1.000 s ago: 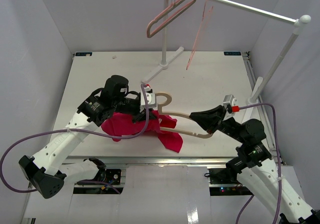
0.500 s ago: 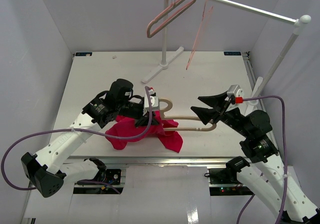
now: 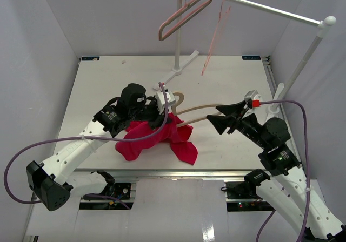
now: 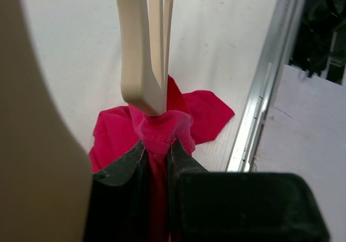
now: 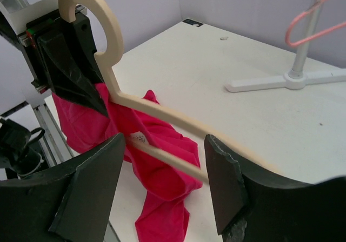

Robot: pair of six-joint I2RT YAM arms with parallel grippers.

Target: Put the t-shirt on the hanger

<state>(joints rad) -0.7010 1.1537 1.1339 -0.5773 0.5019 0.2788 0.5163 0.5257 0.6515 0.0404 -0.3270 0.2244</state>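
Observation:
The red t-shirt lies bunched on the table, with its collar lifted. My left gripper is shut on that collar. One end of the tan wooden hanger is pushed into the collar. The hanger slants above the table, hook near the left gripper, its other end reaching to my right gripper. That gripper is open. The hanger's lower bar runs between its spread fingers without being clamped. A small white label shows at the neck.
A white clothes rack stands at the back, its foot on the table and its rail overhead. A thick pinkish-brown hanger and a thin pink wire hanger hang from it. A rack post rises at the right edge.
My right gripper has opened and let go of the hanger's end. The left gripper has turned with the collar and hanger, so the hanger now slants another way.

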